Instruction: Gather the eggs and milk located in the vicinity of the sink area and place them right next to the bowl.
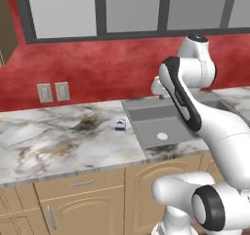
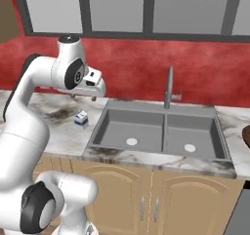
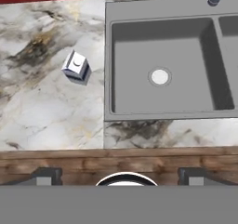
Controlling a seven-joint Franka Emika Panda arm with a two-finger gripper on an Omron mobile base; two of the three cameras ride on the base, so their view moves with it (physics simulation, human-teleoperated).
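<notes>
Gripper [image 2: 84,97] spread wide, empty, above counter [image 3: 42,111]; milk [image 3: 76,66] just left of sink [image 3: 162,111], faucet [image 2: 169,87] behind

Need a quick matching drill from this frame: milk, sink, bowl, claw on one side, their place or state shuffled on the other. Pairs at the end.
Things:
1. milk carton
2. sink
3. bowl
4. claw

Places or states:
A. at the right edge of the right base view, on the counter right of the basins
B. open, holding nothing, up above the counter
C. set into the counter, two basins, both bare
D. on the marble counter just left of the basins

Pairs: 1-D, 2-C, 3-A, 4-B
</notes>
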